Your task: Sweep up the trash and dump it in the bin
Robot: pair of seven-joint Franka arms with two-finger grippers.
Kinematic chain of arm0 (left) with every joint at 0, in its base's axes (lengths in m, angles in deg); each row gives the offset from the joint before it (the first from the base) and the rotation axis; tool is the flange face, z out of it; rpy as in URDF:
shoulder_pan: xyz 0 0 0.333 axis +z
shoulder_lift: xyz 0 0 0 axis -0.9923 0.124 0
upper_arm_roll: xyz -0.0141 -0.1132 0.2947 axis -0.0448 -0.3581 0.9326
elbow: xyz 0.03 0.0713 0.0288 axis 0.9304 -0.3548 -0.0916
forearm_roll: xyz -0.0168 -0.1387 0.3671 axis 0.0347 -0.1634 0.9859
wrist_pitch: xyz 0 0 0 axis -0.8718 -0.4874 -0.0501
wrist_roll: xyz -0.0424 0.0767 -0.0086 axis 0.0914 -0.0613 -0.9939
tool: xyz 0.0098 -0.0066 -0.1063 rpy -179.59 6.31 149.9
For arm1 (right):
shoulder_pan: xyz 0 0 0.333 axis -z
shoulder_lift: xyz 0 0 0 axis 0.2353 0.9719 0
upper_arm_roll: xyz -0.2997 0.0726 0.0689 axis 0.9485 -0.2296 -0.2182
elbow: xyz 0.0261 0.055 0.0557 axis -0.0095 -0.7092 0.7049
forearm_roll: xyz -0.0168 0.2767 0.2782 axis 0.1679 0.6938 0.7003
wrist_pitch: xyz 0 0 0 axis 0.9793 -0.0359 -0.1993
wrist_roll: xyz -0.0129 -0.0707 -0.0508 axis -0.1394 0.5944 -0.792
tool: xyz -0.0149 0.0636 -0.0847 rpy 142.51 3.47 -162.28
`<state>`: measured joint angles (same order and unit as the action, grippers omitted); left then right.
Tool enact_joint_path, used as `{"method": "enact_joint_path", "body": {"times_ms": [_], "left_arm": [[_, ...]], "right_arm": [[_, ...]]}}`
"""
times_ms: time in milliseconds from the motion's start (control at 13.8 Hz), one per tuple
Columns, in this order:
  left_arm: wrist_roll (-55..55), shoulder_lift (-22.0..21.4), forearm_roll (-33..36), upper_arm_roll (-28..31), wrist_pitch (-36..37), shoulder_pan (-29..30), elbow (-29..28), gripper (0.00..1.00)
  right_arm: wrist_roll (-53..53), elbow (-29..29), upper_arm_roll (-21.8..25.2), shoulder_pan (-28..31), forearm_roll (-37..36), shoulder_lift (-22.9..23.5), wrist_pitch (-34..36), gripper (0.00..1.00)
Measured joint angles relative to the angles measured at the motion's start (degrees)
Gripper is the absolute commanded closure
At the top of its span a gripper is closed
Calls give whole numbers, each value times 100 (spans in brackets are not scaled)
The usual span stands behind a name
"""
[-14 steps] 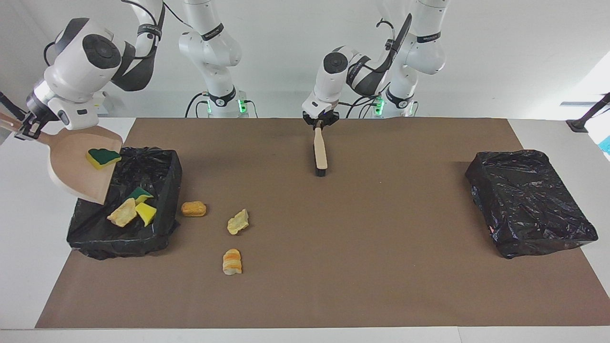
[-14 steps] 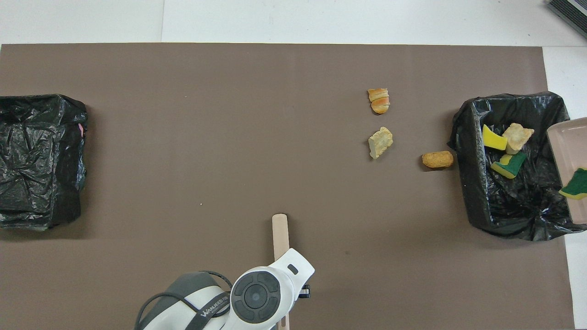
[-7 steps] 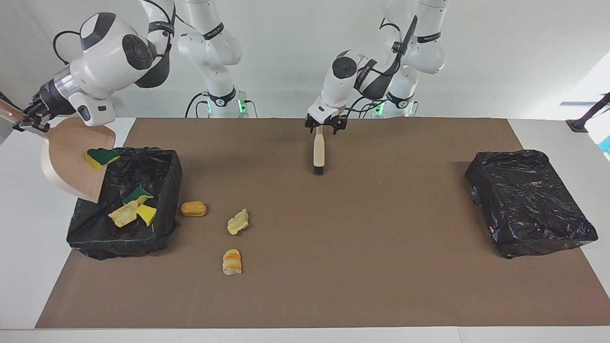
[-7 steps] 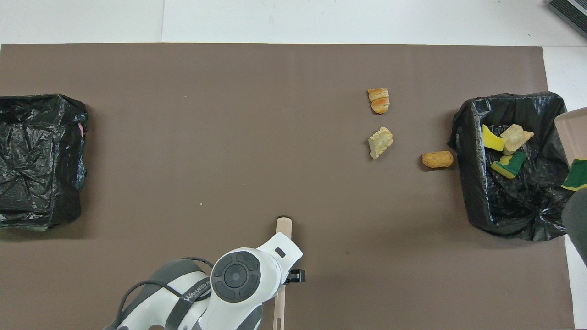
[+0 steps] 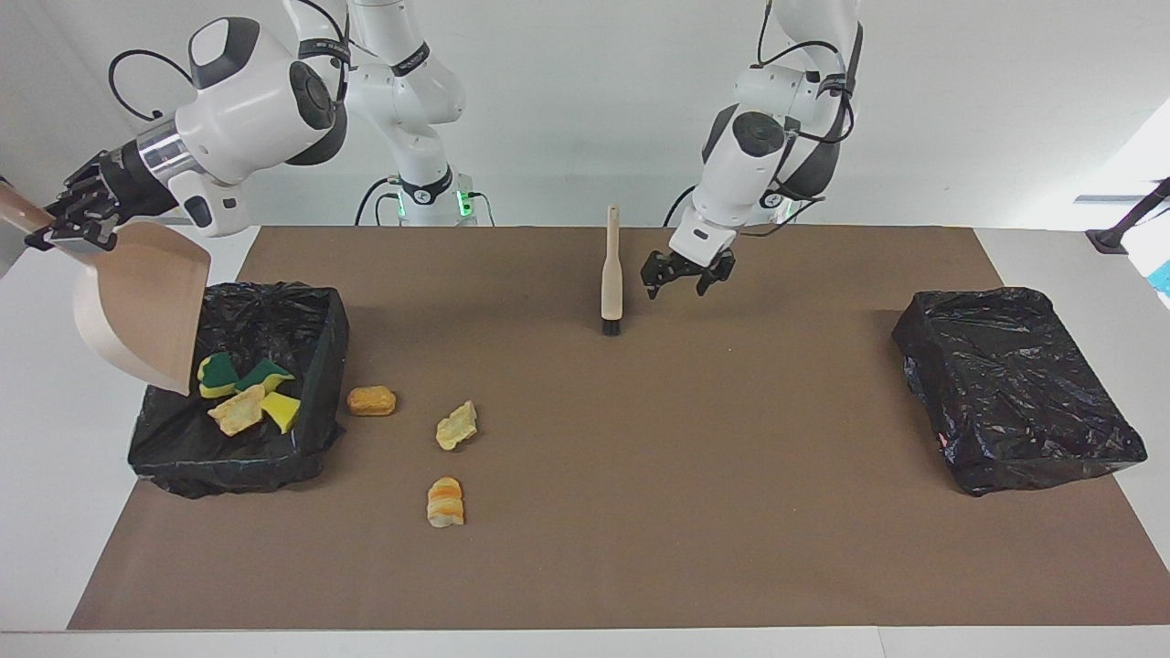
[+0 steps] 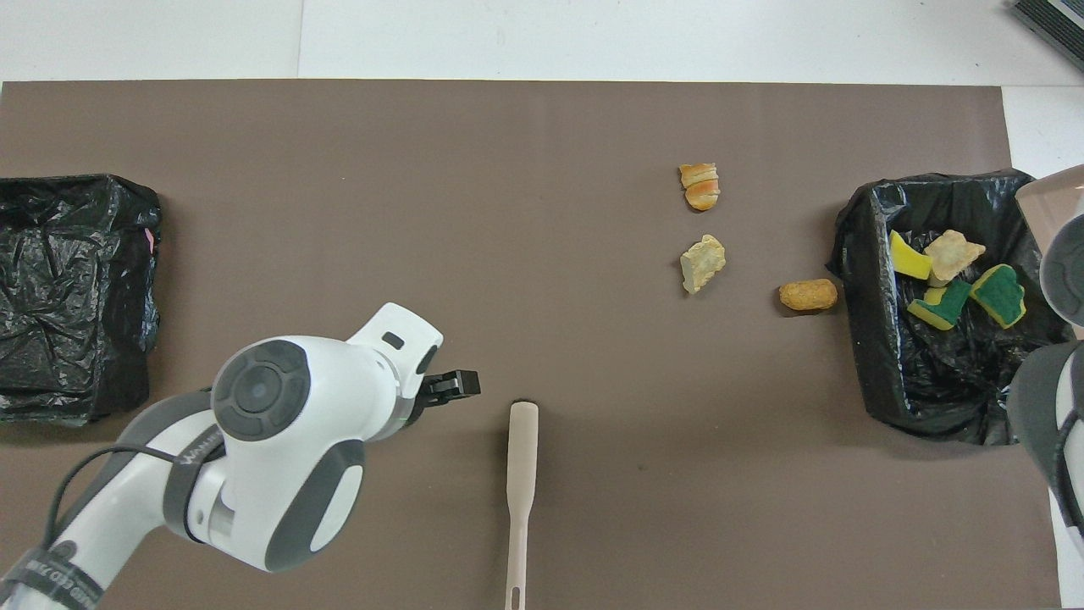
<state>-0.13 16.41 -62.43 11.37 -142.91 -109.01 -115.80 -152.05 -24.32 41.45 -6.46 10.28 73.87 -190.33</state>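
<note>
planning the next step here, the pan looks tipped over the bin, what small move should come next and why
Probably bring the dustpan back down to the mat beside the loose scraps. It hangs tilted over the open bin in the right gripper, with nothing on it, and four pieces sit in the bin. Three bread-like chunks lie on the mat. The left gripper, open, is beside the brush.

Both views are bright and evenly lit with soft, diffuse light, so shadows are faint: a thin dark edge lies under the brush (image 5: 611,274) and the black bin liners (image 5: 239,393), whose crinkled plastic gives small white glints. In the facing view a paler, washed-out patch of wall shows at the edge by the left arm's end of the table. The brown mat (image 6: 423,212) is matte and free of glare, and focus holds sharp across both frames, with straight table edges.
</note>
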Motion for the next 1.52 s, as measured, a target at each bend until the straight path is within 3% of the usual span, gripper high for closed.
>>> {"method": "enact_joint_path", "body": {"times_ms": [508,653,870,1160,1523], "left_arm": [[2440,-102,139,21,551,1943,145,0],[2948,-123,342,23,974,2331,383,0],[3270,-162,570,22,2498,2682,1562,0],[3279,-256,600,9,4078,2742,3011,0],[3281,-76,981,-33,4219,2741,3277,0]], "right_arm": [[553,147,3,27,3934,7,532,100],[1244,118,-15,-15,4634,15,866,100],[3252,-142,-121,-617,5151,128,906,100],[6331,-232,-168,-1764,5742,683,412,100],[9871,230,-174,-2799,6212,1420,24,100]]}}
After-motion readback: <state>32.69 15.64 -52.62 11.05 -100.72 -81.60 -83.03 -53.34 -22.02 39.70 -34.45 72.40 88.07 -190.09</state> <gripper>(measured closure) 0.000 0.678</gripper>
